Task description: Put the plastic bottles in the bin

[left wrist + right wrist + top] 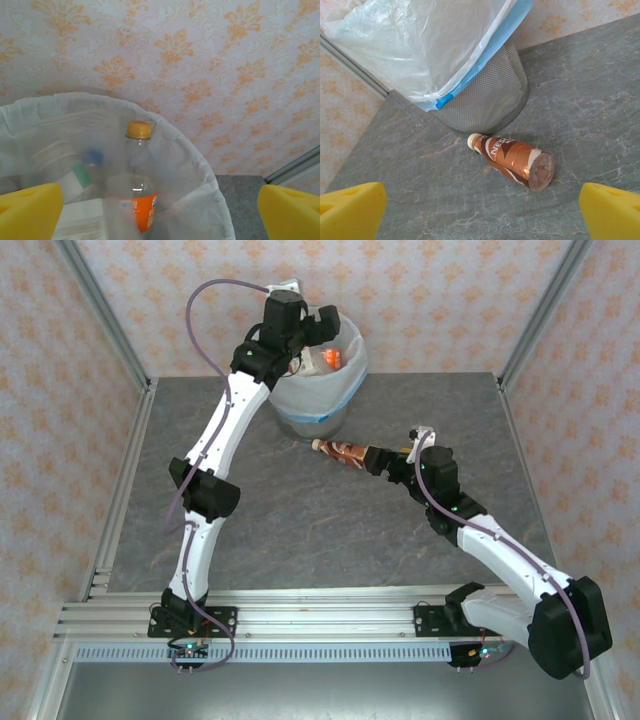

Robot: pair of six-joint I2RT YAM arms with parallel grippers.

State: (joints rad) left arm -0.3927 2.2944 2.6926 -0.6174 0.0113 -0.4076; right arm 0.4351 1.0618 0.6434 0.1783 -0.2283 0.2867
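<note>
Yellow foam pads (30, 212) of the left gripper (160, 215) are being held spread wide at the lower corners of the left wrist view, with nothing pinched between them. Under that gap, an orange-labelled bottle (138, 192) with an orange cap is standing roughly upright inside the bin (200, 170), beside a blue-capped bottle (91, 159) with a white-green label. In the top view this gripper is being held over the bin's mouth, at the upper centre of the frame.

The right gripper (480, 215) is likewise being held empty, its yellow pads (612, 212) spread to the lower corners of the right wrist view. A brown Nescafé bottle (512, 161) is lying on its side on the grey stone-patterned table (580, 100) in the middle of that frame. Its white cap is pointing toward the bin's wire-mesh wall, near it but apart, and its base is facing the gripper. From above, the gripper is just beside that base; contact cannot be told.

The left arm's drop is being judged as done, and the pick-up of the brown bottle as the step in hand. The right gripper is being called on to be advanced and lowered until the pads straddle the bottle's body, then closed squarely, since the round body may roll. A lift above the rim is then being called for, with the left arm cleared from the bin's mouth.
</note>
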